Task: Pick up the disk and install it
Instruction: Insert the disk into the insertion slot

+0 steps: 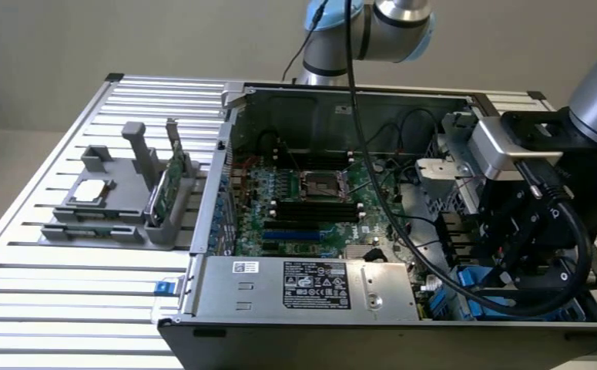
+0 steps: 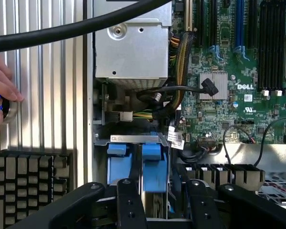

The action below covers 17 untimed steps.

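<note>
Person's hand [image 2: 0,93] over the slatted table, black keyboard near it, then the power supply [image 2: 131,43]. The disk [image 2: 153,164] stands edge-on in the drive bay, between the jaws of the gripper [image 2: 161,186], which are apart and not clamped on it. Likely stiff, dense and shock-sensitive; best held by the blue carrier's sides, though the plastic may flex. Metal body and label are hidden down in the bay, so seating depth is unclear. A second blue carrier [image 2: 119,164] sits just beside it.
</note>
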Available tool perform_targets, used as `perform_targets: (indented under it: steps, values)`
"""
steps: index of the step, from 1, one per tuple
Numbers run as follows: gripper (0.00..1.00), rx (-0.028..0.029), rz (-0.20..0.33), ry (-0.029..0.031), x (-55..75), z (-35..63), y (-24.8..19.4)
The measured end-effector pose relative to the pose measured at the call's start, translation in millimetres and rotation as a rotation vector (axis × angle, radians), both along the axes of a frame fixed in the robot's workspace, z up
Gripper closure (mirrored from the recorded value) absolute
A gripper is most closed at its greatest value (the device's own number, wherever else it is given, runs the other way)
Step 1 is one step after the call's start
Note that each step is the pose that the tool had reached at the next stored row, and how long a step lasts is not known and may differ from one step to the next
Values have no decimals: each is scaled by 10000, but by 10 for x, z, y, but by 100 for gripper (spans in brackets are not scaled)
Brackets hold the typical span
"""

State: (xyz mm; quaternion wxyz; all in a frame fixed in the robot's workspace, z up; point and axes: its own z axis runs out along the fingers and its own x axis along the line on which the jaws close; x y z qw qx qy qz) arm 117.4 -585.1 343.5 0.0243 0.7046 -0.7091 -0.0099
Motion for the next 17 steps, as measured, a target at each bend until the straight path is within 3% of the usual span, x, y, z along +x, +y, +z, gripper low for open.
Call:
perform_targets:
  steps: [5,14,16,17]
  values:
    - [59,-6,0,16,1,0,0]
    - [59,-5,9,18,35,90,0]
    - [62,-8,13,17,45,93,1]
    - [68,-8,17,17,51,94,1]
